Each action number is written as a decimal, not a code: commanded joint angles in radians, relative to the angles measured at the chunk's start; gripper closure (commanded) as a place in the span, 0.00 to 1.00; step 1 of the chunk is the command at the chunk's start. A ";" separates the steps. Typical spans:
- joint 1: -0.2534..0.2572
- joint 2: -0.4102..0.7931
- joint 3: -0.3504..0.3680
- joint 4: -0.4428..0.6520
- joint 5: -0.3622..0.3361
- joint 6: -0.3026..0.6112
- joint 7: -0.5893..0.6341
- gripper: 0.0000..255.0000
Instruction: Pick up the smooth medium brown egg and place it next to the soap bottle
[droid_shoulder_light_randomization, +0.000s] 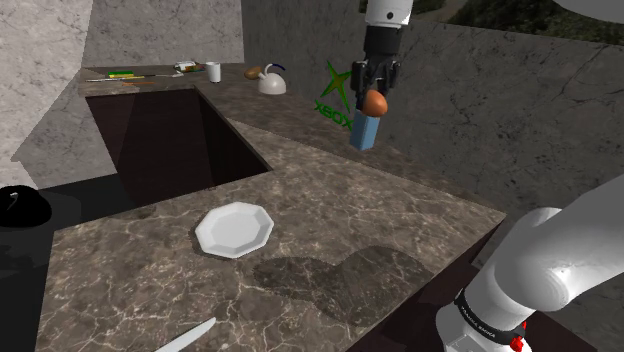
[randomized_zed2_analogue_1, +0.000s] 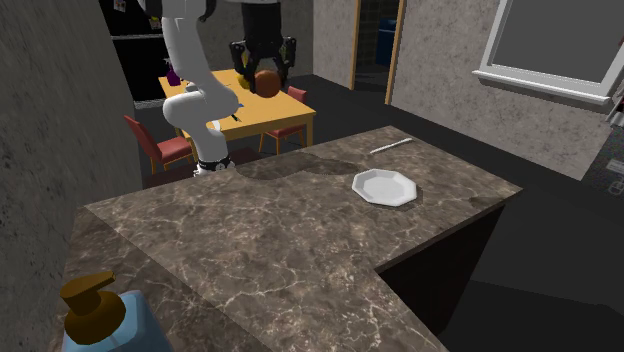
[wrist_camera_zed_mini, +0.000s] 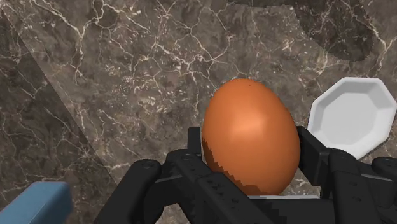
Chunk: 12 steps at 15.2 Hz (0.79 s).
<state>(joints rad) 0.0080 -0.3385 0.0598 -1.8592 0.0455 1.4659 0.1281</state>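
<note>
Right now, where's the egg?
Clasped in the gripper, the brown egg hangs high over the marble counter; the shoulder view shows it just above the blue soap bottle.

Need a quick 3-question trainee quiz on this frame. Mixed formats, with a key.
1. True or false: the black two-finger gripper is shut on the smooth brown egg, holding it in the air.
2. Where is the white octagonal plate? A) lying on the dark marbled countertop; B) on top of the soap bottle; C) between the gripper's fingers.
3. Fill in: the blue soap bottle has a pump top coloured ____.

Key: 1 true; 2 A; 3 brown.
</note>
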 joint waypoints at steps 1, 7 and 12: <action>-0.017 0.013 -0.033 0.013 -0.014 -0.002 -0.050 1.00; -0.069 0.069 -0.129 0.069 -0.050 -0.004 -0.196 1.00; -0.113 0.144 -0.206 0.148 -0.067 -0.007 -0.318 1.00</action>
<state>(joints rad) -0.0958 -0.2132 -0.1299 -1.7280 -0.0186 1.4562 -0.1630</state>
